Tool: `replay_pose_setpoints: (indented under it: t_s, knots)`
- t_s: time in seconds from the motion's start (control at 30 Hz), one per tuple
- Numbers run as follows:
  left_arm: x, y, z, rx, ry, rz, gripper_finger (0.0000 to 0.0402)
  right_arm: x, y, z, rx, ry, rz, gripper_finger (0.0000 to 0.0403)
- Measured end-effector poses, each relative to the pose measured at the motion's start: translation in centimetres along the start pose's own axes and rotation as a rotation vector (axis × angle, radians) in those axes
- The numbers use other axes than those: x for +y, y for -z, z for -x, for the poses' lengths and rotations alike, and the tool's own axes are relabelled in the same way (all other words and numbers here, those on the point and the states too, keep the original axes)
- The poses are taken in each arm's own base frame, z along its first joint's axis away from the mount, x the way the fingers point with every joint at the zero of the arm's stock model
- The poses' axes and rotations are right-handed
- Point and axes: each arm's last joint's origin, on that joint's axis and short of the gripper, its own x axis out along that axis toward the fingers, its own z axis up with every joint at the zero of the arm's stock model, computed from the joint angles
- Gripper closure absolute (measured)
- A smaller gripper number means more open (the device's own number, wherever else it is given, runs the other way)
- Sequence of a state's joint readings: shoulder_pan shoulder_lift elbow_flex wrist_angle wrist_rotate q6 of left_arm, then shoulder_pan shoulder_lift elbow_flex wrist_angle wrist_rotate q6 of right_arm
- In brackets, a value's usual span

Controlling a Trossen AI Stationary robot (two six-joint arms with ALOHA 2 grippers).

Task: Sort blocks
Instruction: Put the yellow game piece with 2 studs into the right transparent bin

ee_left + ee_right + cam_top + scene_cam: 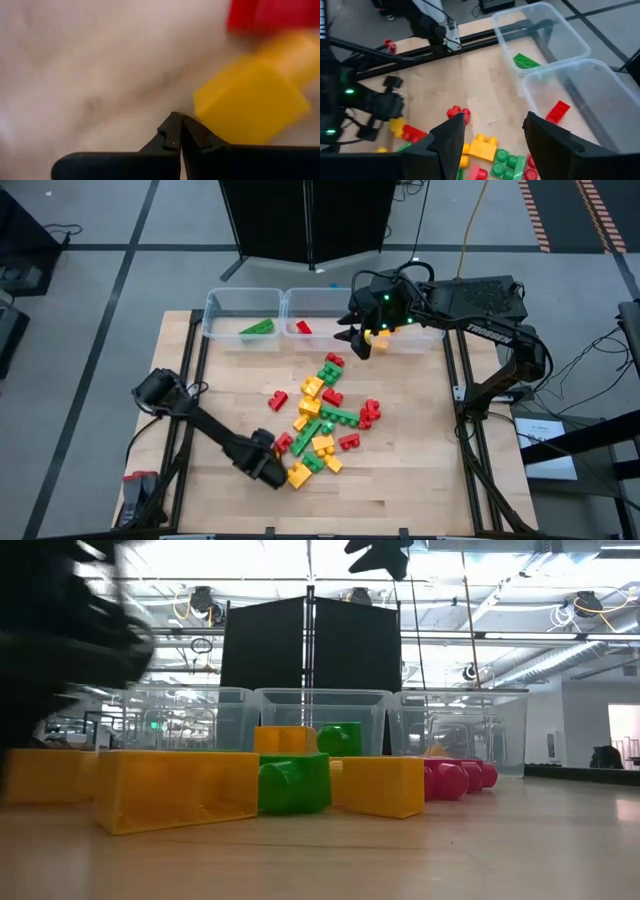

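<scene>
Red, green and yellow blocks [325,415] lie in a loose pile on the middle of the wooden table. My left gripper [272,470] is low at the pile's near-left end, shut, its tips [180,131] right beside a yellow block [250,100], which also shows in the high view [298,475]. My right gripper [358,338] is open and empty [495,122], raised at the far side between the middle bin and the right bin. My left gripper's shut fingertips stand close against one side of the yellow block [200,107], which lies flat on the table. I cannot tell whether they touch it.
Three clear bins stand in a row along the far edge. The left bin [225,315] holds a green block [258,328], the middle bin [320,300] a red block [303,327], and the right bin [425,338] a yellow block [381,338]. Bare wood lies left and right of the pile.
</scene>
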State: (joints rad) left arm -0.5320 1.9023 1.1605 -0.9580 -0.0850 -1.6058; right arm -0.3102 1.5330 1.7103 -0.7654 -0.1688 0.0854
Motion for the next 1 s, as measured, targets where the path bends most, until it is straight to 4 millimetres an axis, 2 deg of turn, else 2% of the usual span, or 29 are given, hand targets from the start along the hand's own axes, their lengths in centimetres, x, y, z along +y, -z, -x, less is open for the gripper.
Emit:
replay_pose_setpoints:
  t_s: [0.27,0.47,0.6,0.7,0.8,1.0]
  knots:
    - [-1.5,-5.4,0.1,-0.247,0.116,-0.012,0.0401,1.3,0.2,-0.2,0.011,-0.036,0.014,0.0206]
    - [-3.6,-9.6,0.5,-0.350,0.346,-0.054,0.0401,1.4,0.3,-0.2,0.019,-0.038,0.001,0.0206]
    - [-3.4,-11.6,1.3,-0.389,0.374,-0.116,0.0401,1.4,0.4,0.0,0.033,-0.036,0.035,0.0206]
    - [-2.3,-12.4,4.9,-0.436,0.431,-0.184,0.0402,1.2,0.8,0.9,0.066,-0.019,0.109,0.0206]
    - [0.3,-13.2,9.2,-0.507,0.469,-0.225,0.0401,0.3,1.4,1.9,0.125,0.038,0.152,0.0206]
    - [8.4,-13.0,17.4,-0.735,0.509,-0.221,0.0401,-1.4,3.9,2.6,0.374,0.074,0.117,0.0206]
